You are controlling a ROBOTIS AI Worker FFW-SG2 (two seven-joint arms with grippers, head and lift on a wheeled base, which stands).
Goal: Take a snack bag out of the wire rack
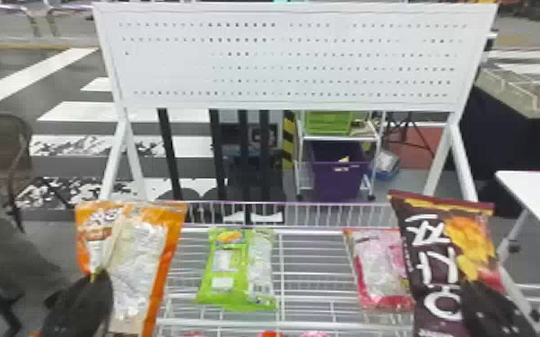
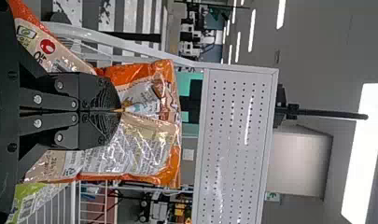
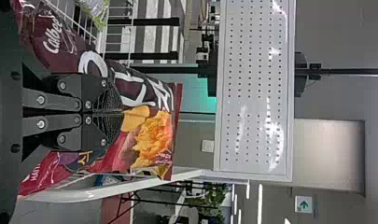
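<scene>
above the wire rack [image 1: 314,278], the left claw [image 1: 98,275] pinches an orange bag [image 1: 159,269] and the right claw [image 1: 468,287] a dark one [image 1: 421,264].

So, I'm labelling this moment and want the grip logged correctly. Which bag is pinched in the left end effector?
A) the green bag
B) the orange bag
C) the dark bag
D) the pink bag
B: the left end effector is closed on the orange bag, whose film gathers into a fold at the fingertips.
</scene>
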